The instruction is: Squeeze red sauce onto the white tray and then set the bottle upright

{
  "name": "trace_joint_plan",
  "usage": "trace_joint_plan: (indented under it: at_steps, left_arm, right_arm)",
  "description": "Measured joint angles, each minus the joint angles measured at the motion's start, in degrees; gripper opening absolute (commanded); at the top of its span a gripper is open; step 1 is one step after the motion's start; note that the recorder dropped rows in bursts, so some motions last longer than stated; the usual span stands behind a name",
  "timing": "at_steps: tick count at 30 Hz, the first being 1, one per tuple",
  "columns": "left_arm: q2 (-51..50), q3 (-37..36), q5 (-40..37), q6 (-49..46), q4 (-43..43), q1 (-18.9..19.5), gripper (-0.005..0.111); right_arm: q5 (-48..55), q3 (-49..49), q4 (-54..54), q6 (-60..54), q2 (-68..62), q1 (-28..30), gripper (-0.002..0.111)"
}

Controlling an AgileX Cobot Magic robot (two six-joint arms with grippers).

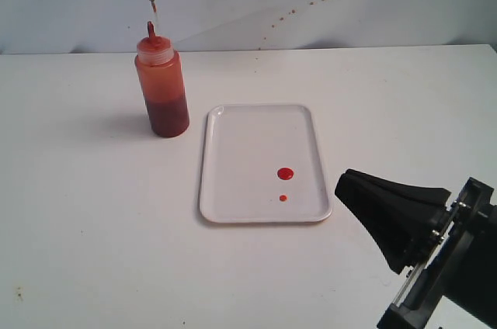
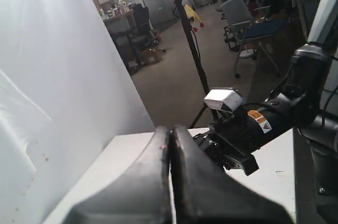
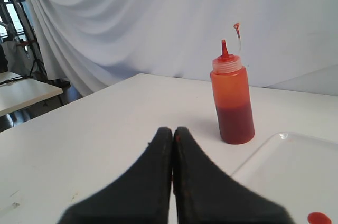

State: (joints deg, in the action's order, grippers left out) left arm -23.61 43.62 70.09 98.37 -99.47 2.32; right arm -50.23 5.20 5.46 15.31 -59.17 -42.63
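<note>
Bottle point(image 1: 161, 92) upright | red sauce point(image 1: 285, 173) on white tray point(image 1: 248, 143) | arm sticker point(image 2: 260, 121) illegible

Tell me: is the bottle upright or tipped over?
Upright. The bottle stands on its base on the table, nozzle pointing up, beside the white tray.

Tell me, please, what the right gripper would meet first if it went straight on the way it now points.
Probably nothing but bare table. In its wrist view the shut right gripper aims past the bottle and the tray, both off to the same side; depth is unclear.
</note>
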Motion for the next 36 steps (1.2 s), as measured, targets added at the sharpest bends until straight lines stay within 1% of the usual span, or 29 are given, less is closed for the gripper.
trace_joint_plan:
  at_steps: [3,6,11,14,22,36]
  left_arm:
    - [6.8,0.0,-0.6,3.6,-0.2,0.0,0.0]
    - [11.6,0.0,-4.2,9.2,-0.4,-0.3,0.0]
    - [16.5,0.0,-10.7,18.5,-0.5,-0.3,0.0]
    - [18.7,0.0,-13.4,21.5,-0.5,-0.3,0.0]
    - [23.3,0.0,-14.4,22.8,-0.5,-0.3,0.0]
    - [23.4,0.0,-14.9,22.8,-0.5,-0.3,0.0]
  right_arm:
    - [0.0,0.0,-0.1,0.0,0.0,0.0,0.0]
    - [0.0,0.0,-0.1,0.0,0.0,0.0,0.0]
    - [0.0,0.0,-0.1,0.0,0.0,0.0,0.0]
    - [0.0,0.0,-0.1,0.0,0.0,0.0,0.0]
    - [0.0,0.0,-0.1,0.0,0.0,0.0,0.0]
    - [0.0,0.0,-0.1,0.0,0.0,0.0,0.0]
